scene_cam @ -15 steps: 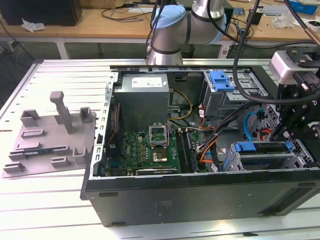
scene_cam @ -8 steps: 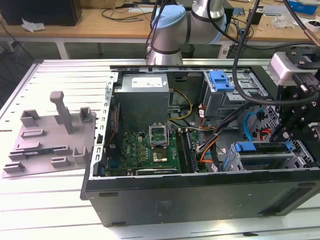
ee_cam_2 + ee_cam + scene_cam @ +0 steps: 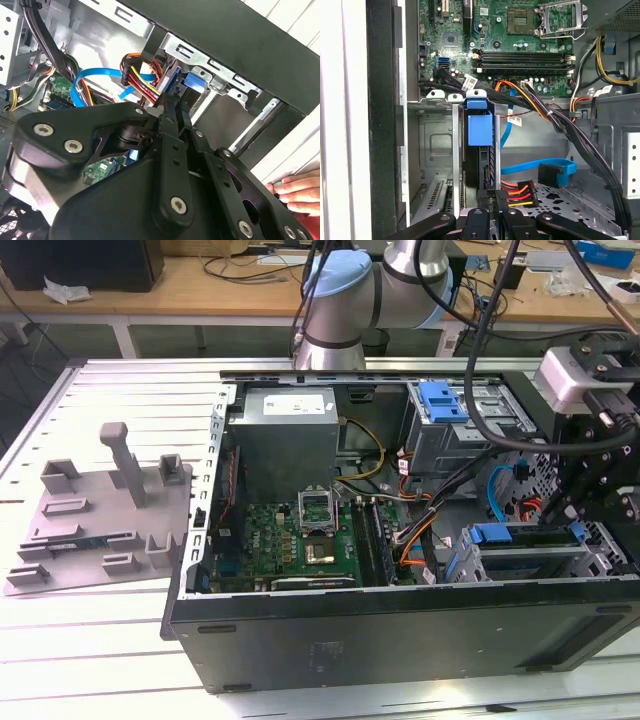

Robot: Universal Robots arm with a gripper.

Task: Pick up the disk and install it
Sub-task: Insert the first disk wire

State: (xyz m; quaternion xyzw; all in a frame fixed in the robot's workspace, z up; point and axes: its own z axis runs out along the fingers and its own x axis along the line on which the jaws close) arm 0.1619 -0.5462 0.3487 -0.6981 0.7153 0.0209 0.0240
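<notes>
Black steel made up the computer case [image 3: 400, 640], which lay open on its side on the slatted bench [image 3: 100, 640]. The arm [image 3: 345, 300] hung over it toward the grey drive cage [image 3: 530, 562] at the exterior view's right. The disk [image 3: 481, 167] stood on edge inside that cage's slot with blue plastic at its far end, so to my eye the job was at the seating stage. The fingers [image 3: 169, 150] were drawn together at the disk's near end, with nothing showing between their tips. I could not tell whether they nipped its edge or merely butted against it. Done well, I judged, the push had to run dead straight along the slot, slow and square, so the disk would not cock against the cage walls. Away from the work, the grey moulded tray [image 3: 100, 500] with its upright post sat well apart on the bench, at the exterior view's left. Closer in, a thick black cable bundle [image 3: 580, 145] crossed beside the cage, and a flat blue data cable [image 3: 555, 167] looped over the case floor near it. A power plug [image 3: 516, 194] on red, orange and yellow leads lay just beside the fingers and looked the likeliest thing to snag or get pinched. A person's hand [image 3: 300, 192] was over the bench, a little way off from the case, near the arm.
</notes>
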